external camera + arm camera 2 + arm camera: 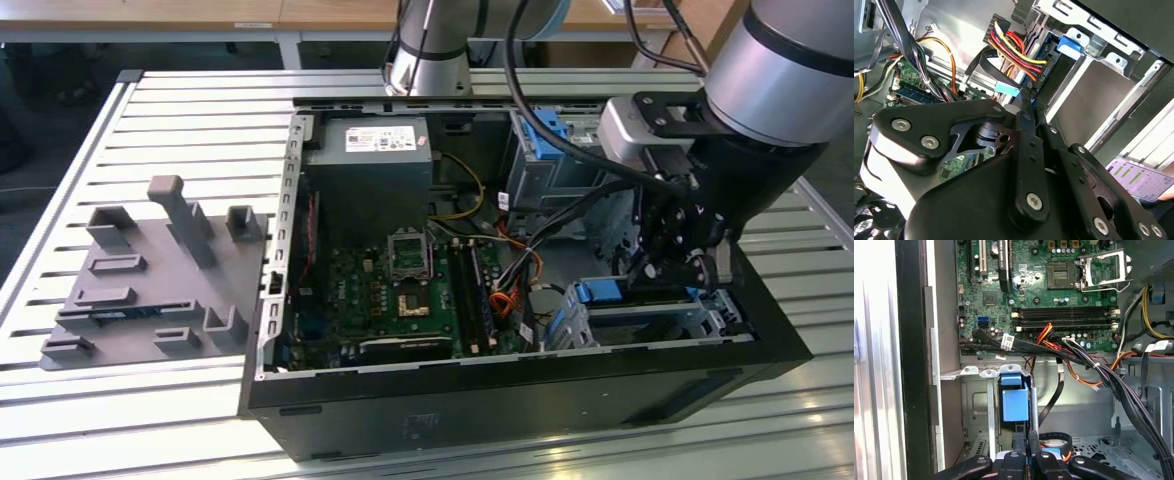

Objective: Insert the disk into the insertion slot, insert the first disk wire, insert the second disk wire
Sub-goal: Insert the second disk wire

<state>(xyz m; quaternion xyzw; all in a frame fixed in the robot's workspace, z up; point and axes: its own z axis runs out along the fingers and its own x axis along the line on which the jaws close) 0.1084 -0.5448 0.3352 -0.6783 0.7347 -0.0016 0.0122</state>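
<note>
— Exterior view first, from its left: what sits on the bench (pixel 160 110)?
— A grey fixture block (pixel 147 285) lies on the slats. Beside it stands the open computer case (pixel 534 390), with the green motherboard (pixel 400 280) inside.
— And toward that view's right?
— The gripper (pixel 681 262) hangs low inside the case, just above the insertion slot (pixel 654 322), where a blue piece of the disk (pixel 617 292) shows.
— Are the jaws apart?
— In the first wrist view the gripper (pixel 1026 452) has its jaws drawn together, just beside a blue tab on the disk (pixel 1015 405); what they pinch I cannot tell.
</note>
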